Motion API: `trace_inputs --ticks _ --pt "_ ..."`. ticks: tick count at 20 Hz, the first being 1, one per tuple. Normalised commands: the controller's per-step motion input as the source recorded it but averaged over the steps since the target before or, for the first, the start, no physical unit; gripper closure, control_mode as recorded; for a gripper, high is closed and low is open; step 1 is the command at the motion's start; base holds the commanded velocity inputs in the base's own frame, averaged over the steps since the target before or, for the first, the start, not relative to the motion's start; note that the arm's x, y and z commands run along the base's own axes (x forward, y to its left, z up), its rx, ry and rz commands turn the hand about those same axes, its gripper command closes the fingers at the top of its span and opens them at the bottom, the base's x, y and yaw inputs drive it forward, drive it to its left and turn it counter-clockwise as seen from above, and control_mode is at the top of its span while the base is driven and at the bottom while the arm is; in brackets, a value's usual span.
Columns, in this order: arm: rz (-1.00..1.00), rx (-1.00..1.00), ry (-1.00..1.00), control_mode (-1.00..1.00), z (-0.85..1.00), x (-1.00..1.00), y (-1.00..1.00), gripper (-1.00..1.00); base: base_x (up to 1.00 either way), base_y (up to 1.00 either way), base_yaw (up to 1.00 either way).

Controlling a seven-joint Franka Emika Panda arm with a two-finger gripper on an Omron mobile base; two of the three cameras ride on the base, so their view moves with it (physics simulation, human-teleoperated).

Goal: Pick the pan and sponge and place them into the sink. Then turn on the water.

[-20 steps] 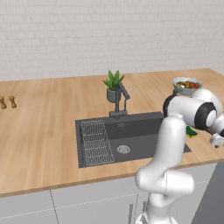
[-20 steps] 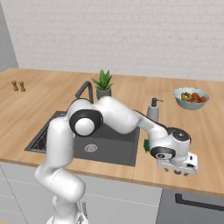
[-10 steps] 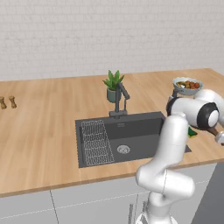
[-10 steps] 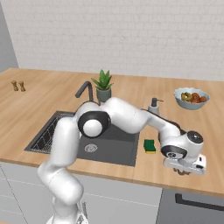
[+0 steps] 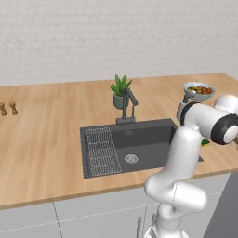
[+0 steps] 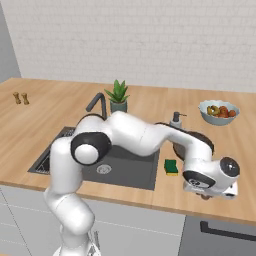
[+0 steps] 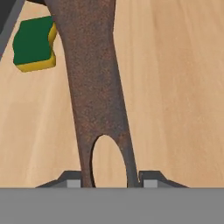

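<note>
The pan's long dark-brown handle (image 7: 92, 87) runs up the middle of the hand view, with a hanging hole near its end. My gripper (image 7: 110, 181) is shut on that end, one fingertip (image 7: 72, 182) pressing each side. In the right base view the gripper (image 6: 205, 195) sits low over the counter near its front edge, right of the sink (image 6: 125, 170), and my arm hides most of the pan's body. The green-and-yellow sponge (image 7: 33, 43) lies on the wood beside the handle, between the sink and my hand (image 6: 171, 166). No water runs from the faucet (image 5: 130, 104).
A wire rack (image 5: 101, 151) fills the sink's left side. A potted plant (image 5: 121, 90) stands behind the faucet. A soap dispenser (image 6: 176, 119) and a fruit bowl (image 6: 218, 111) sit at the back right. Two small shakers (image 5: 8, 109) stand far left.
The fingers have closed from wide open onto the pan's handle. The hand has shifted right and toward the counter's front edge.
</note>
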Motion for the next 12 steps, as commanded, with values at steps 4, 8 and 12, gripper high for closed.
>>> trace_inputs --ticks 4,8,12 --pt "0.13 -0.15 -0.23 -1.0 0.99 -0.51 0.8 1.0 0.0 0.0 0.0" --pt "0.19 -0.2 -0.07 -1.0 0.73 -0.41 0.99 1.0 0.0 0.0 0.0" --pt "0.19 -0.21 0.04 -1.0 0.3 -0.01 1.0 1.0 0.0 0.0 0.0"
